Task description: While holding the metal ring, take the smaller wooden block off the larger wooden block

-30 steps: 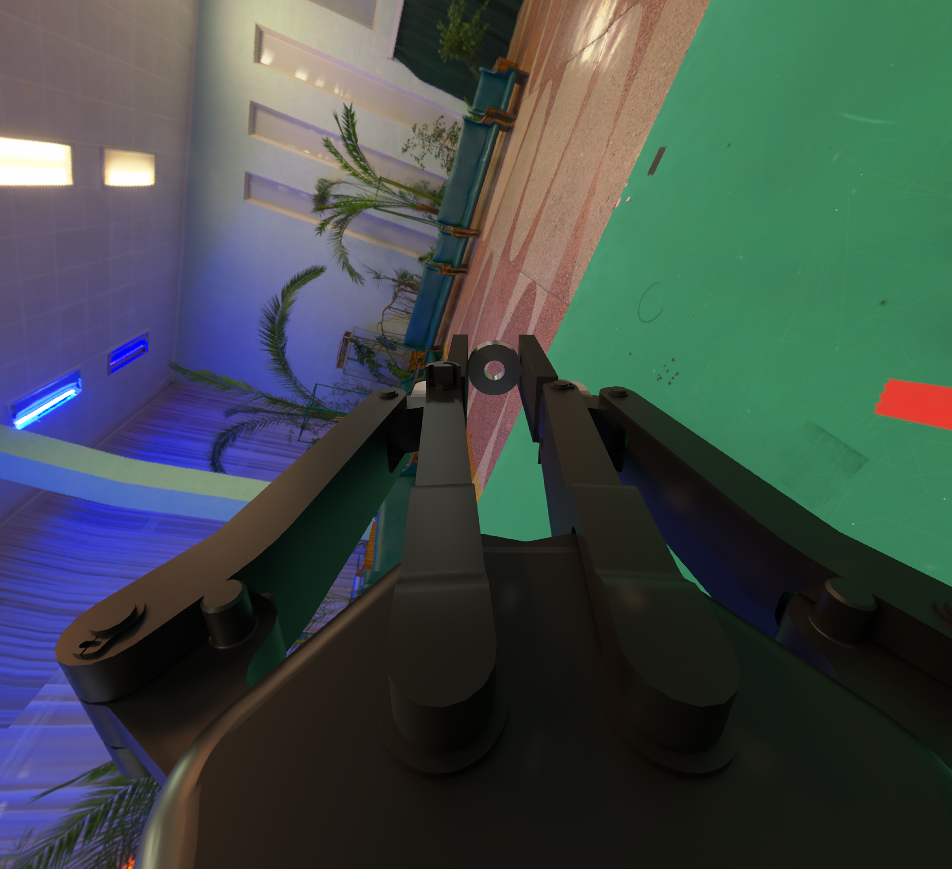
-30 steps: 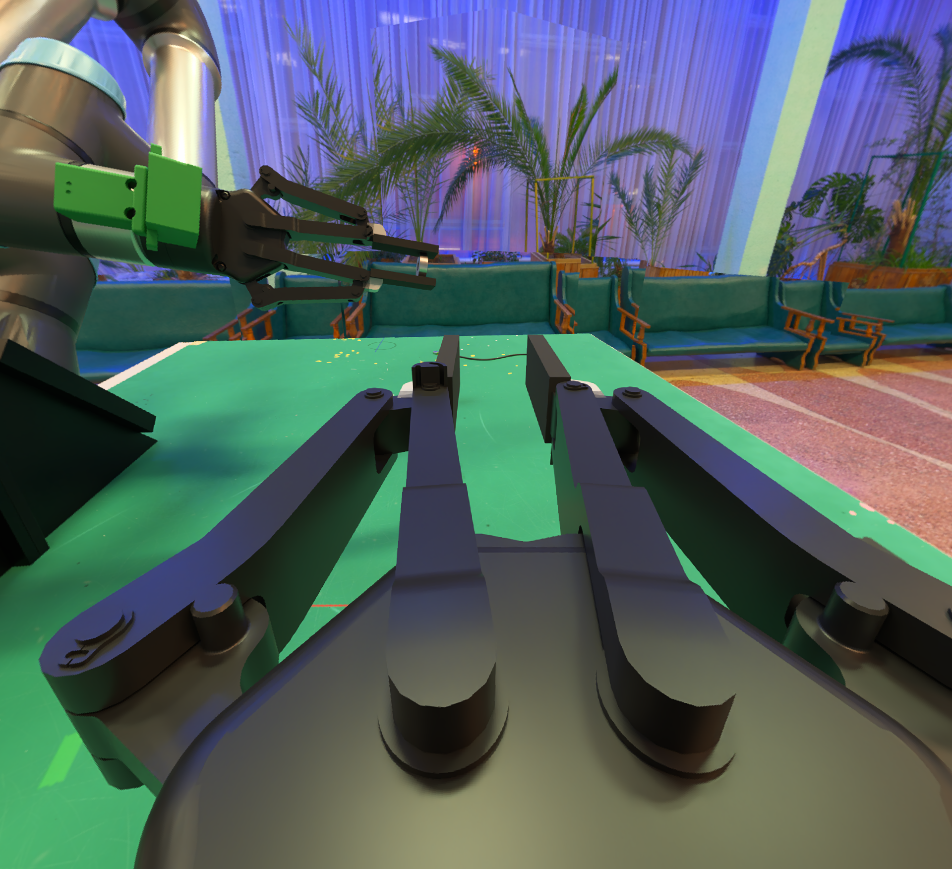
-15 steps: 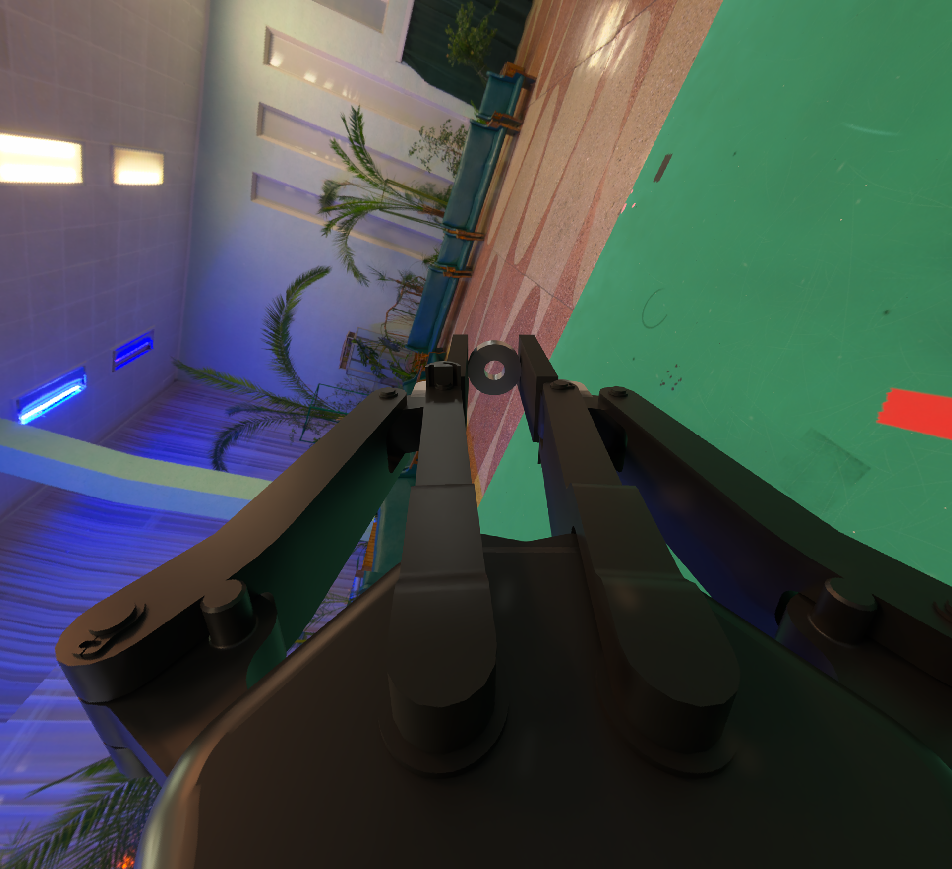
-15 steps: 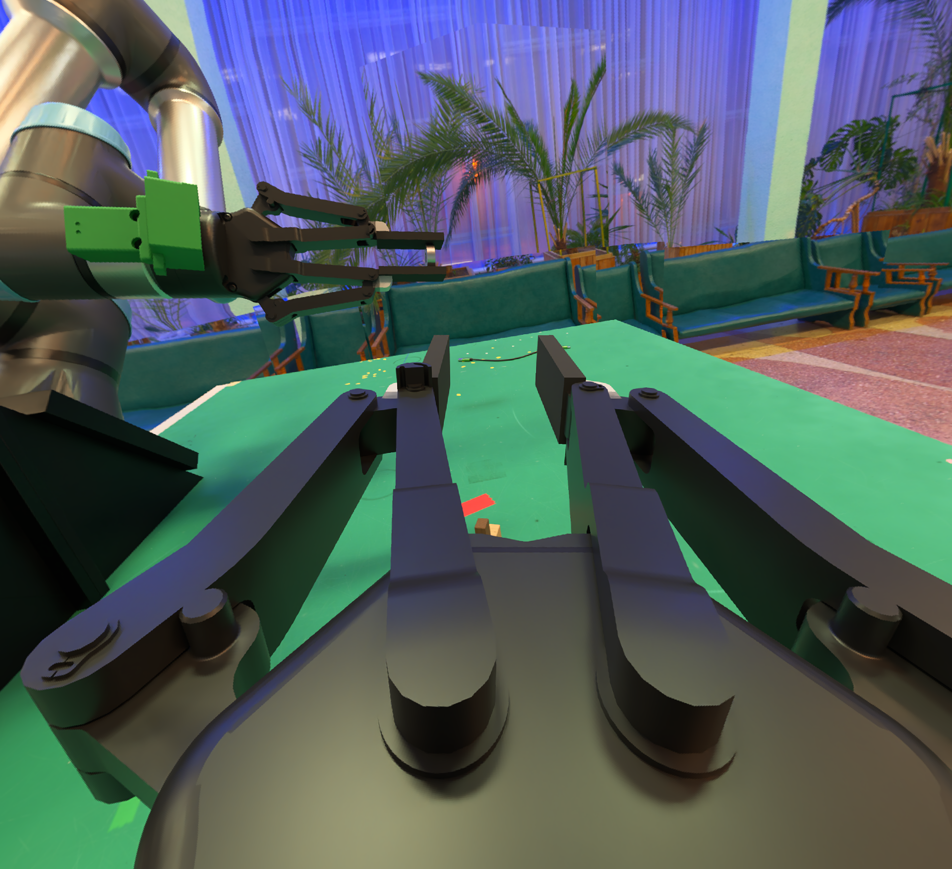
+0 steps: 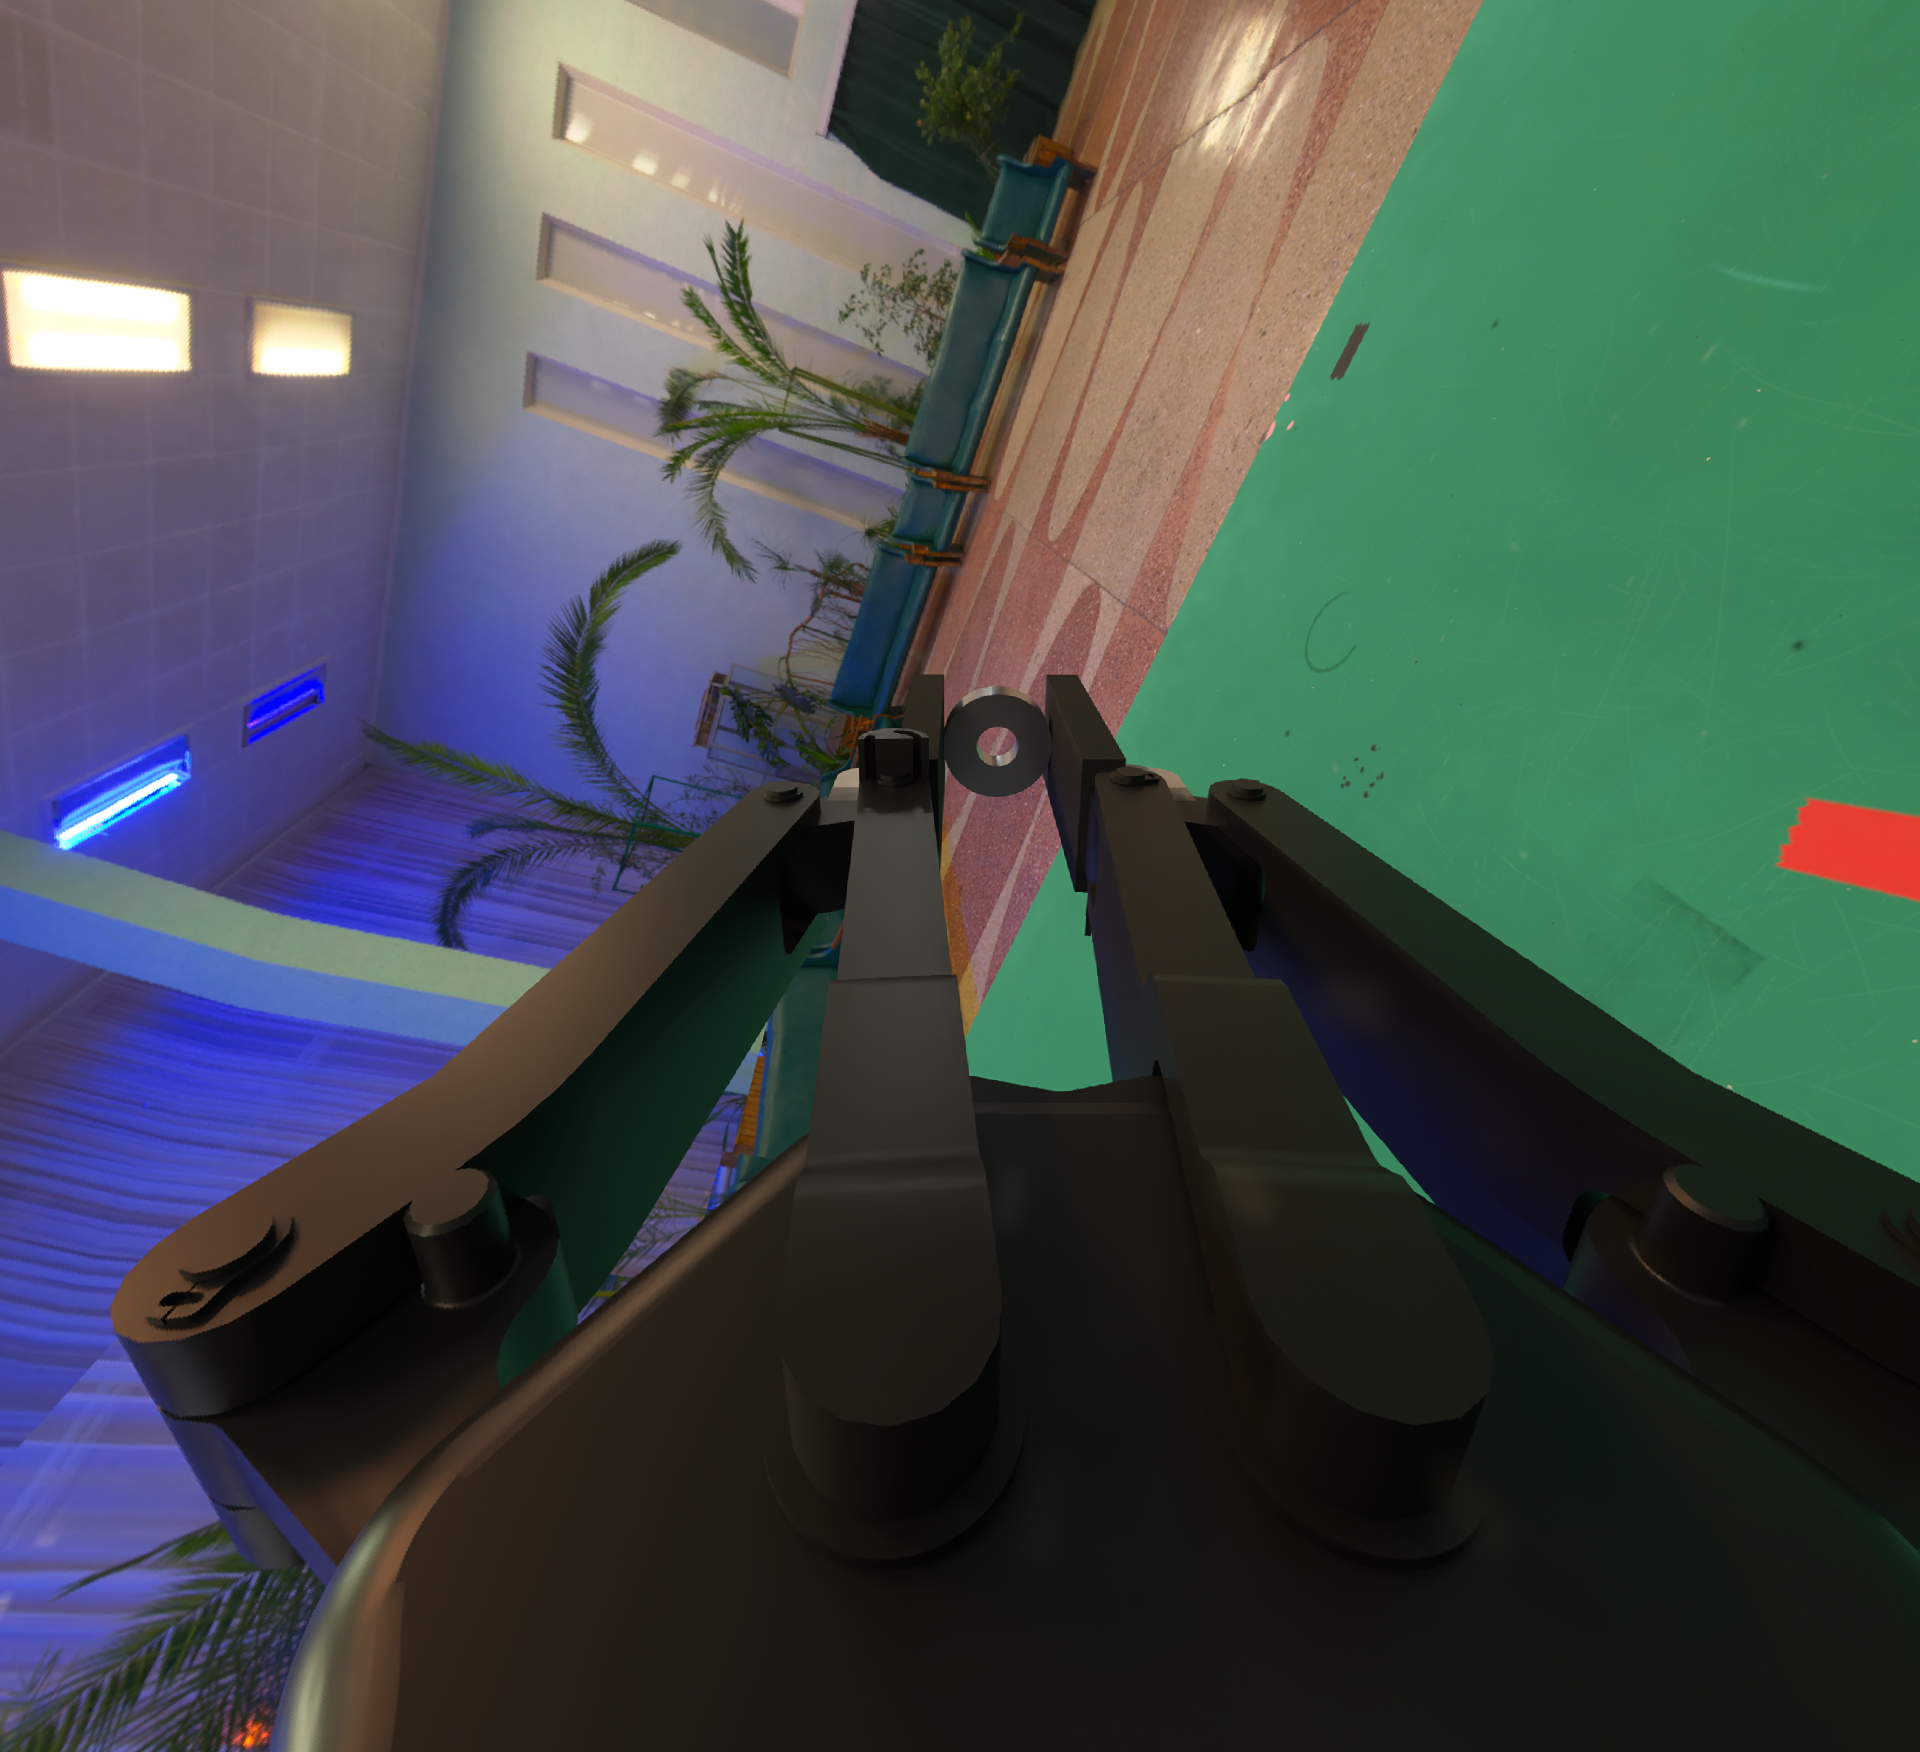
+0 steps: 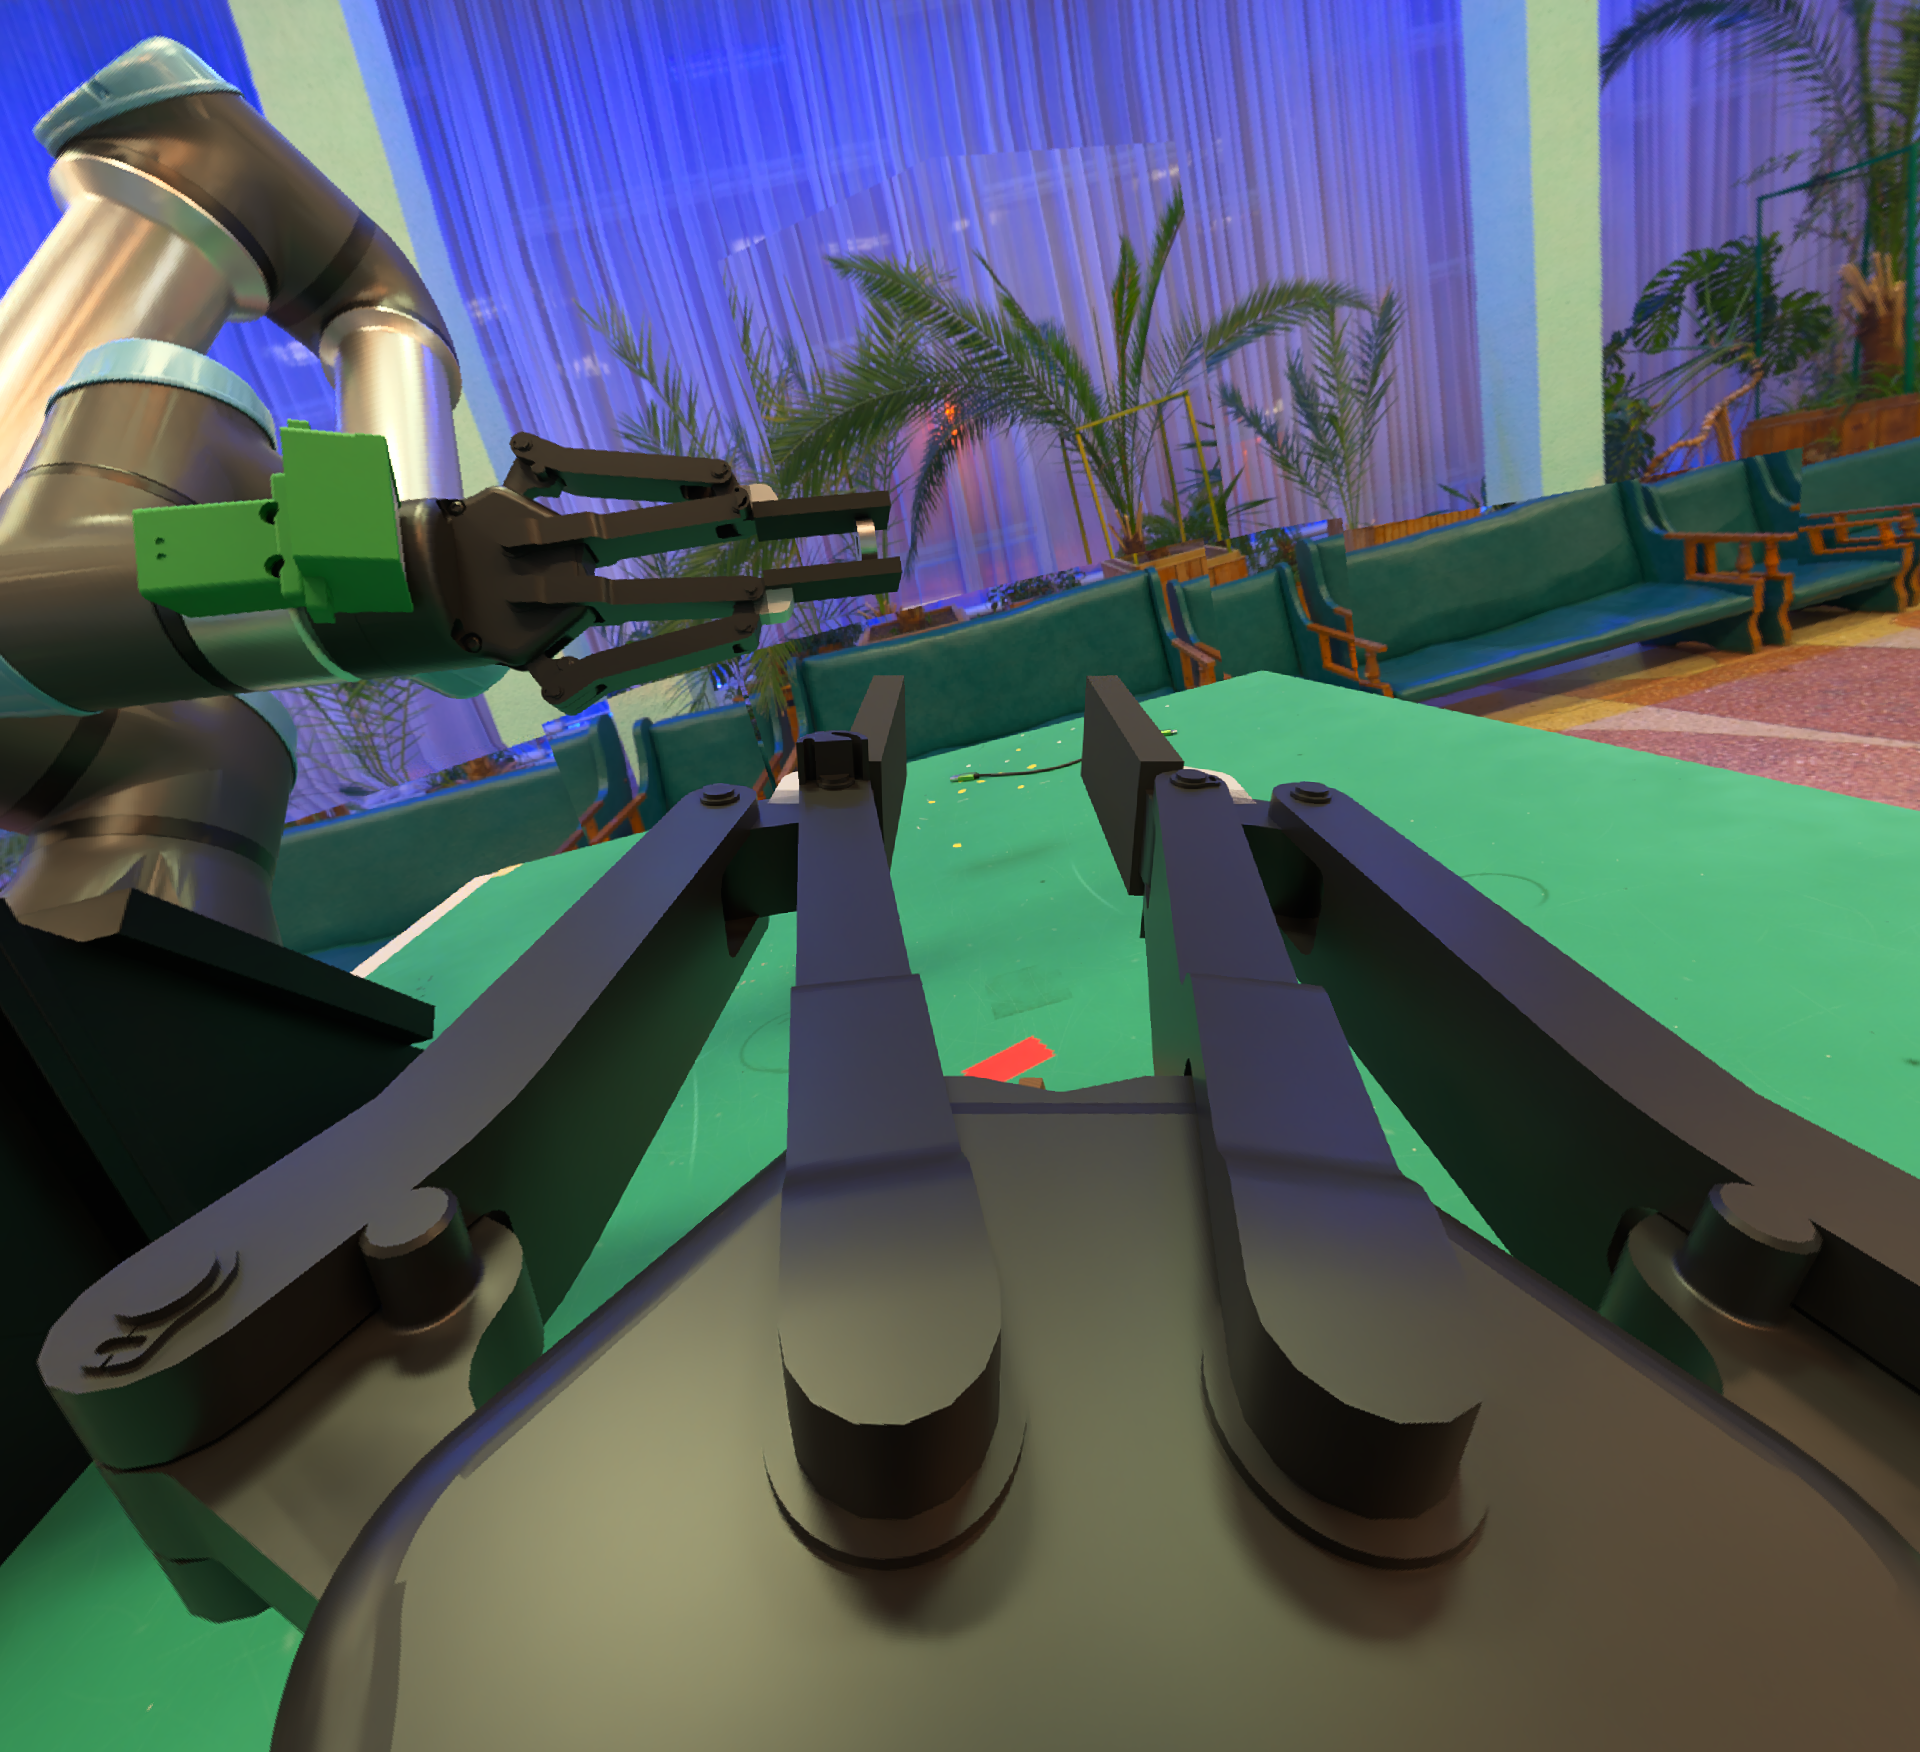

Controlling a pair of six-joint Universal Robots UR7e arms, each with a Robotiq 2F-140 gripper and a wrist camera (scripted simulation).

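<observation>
Holding the metal ring clear of the green table, the left gripper is clamped on it while the right gripper is kept open and empty.

The ring is pinched by its rim between the two left pads, its hole facing the left wrist camera, with the table edge and a terrazzo floor seen behind it. In the right wrist view the left gripper is seen held level above the table's far side, the ring showing edge-on between its tips. The right fingers are spread with bare tabletop seen between them. A red patch is seen on the table just past the right palm, and only a sliver of a wooden block shows beside it; which block it is cannot be told.
</observation>
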